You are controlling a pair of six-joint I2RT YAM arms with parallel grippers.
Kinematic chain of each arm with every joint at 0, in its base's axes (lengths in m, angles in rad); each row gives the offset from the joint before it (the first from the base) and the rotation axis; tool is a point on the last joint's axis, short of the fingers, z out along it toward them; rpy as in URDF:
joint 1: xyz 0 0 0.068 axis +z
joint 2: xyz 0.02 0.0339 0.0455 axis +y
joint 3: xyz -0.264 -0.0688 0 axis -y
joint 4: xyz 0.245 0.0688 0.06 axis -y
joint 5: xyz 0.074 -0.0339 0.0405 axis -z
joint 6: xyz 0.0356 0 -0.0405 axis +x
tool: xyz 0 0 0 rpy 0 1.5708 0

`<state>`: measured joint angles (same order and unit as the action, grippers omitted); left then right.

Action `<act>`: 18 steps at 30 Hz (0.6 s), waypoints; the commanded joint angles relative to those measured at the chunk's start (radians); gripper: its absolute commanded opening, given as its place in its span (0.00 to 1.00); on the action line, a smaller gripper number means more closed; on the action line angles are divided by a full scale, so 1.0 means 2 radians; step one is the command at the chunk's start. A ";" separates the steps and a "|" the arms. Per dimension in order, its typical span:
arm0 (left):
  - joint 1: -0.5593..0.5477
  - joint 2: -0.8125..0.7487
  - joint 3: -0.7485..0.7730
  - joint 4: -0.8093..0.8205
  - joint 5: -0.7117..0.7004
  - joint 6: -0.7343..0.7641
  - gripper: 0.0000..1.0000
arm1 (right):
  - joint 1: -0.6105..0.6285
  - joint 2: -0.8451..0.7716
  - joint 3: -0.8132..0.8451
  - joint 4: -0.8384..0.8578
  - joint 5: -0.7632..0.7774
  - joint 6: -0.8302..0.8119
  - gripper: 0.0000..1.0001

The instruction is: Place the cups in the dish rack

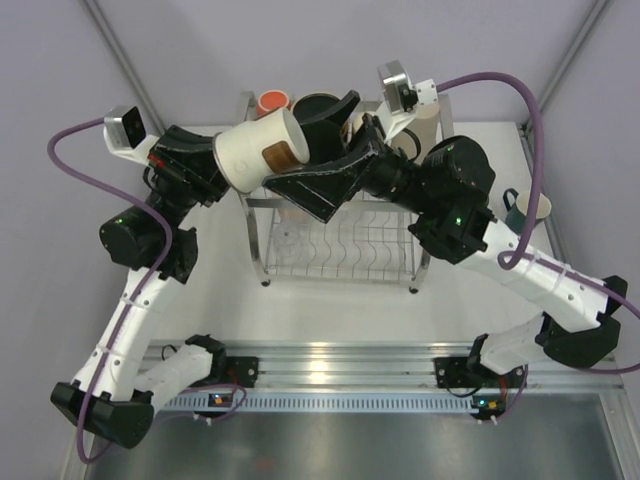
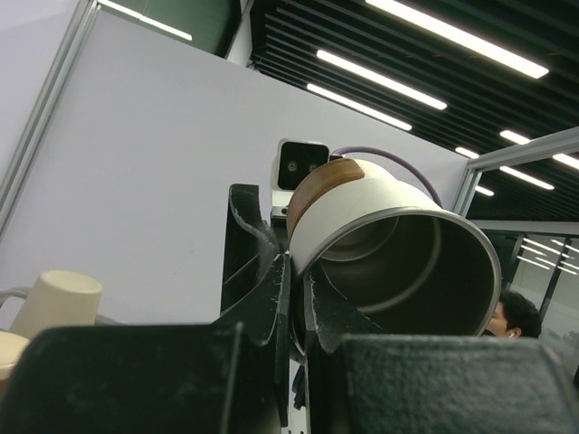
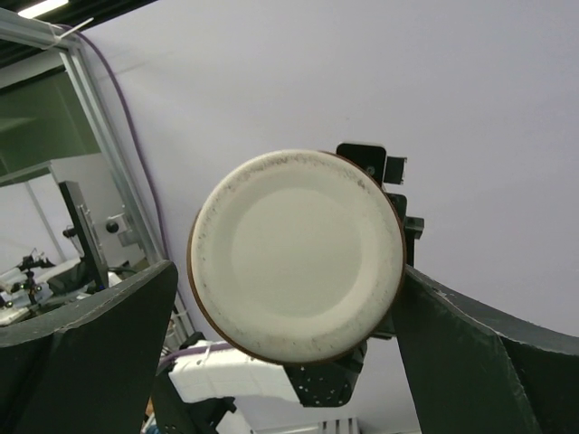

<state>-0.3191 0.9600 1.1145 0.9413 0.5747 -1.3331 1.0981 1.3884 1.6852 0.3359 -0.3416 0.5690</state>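
A brown-cream metal-lined cup lies on its side in the air above the dish rack. My left gripper is shut on its rim wall, one finger inside and one outside; the left wrist view shows that pinch below the cup's open mouth. My right gripper is open, its fingers standing on either side of the cup's base. In the right wrist view the round cream bottom fills the gap between the wide fingers, the right one close to its edge.
An orange cup, a large black cup and a tall beige cup stand at the rack's back. A teal mug sits on the table at the right. A beige cup shows low in the left wrist view.
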 commanded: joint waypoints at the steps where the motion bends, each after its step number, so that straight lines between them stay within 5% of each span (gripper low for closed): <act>1: -0.006 -0.001 -0.007 0.045 -0.010 0.006 0.00 | 0.009 -0.001 0.023 0.057 -0.006 -0.005 0.97; 7: -0.008 0.003 -0.010 0.053 -0.010 0.005 0.00 | 0.010 -0.006 0.010 0.084 -0.002 -0.005 0.88; 11: -0.011 0.004 -0.013 0.054 -0.005 0.005 0.00 | 0.010 -0.019 -0.010 0.090 0.020 -0.014 0.46; 15: -0.013 0.000 -0.035 0.054 -0.004 -0.003 0.02 | 0.012 -0.049 -0.060 0.128 0.050 -0.029 0.19; 16: -0.014 -0.006 -0.042 0.054 -0.005 -0.003 0.09 | 0.011 -0.054 -0.067 0.132 0.054 -0.037 0.13; 17: -0.014 -0.012 -0.055 0.054 -0.007 -0.004 0.28 | 0.012 -0.065 -0.080 0.133 0.057 -0.040 0.00; 18: -0.014 -0.017 -0.064 0.054 -0.016 -0.003 0.39 | 0.011 -0.071 -0.086 0.131 0.059 -0.044 0.00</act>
<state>-0.3462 0.9569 1.0267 0.9966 0.5686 -1.3365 1.1065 1.3262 1.5280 0.4778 -0.2577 0.5232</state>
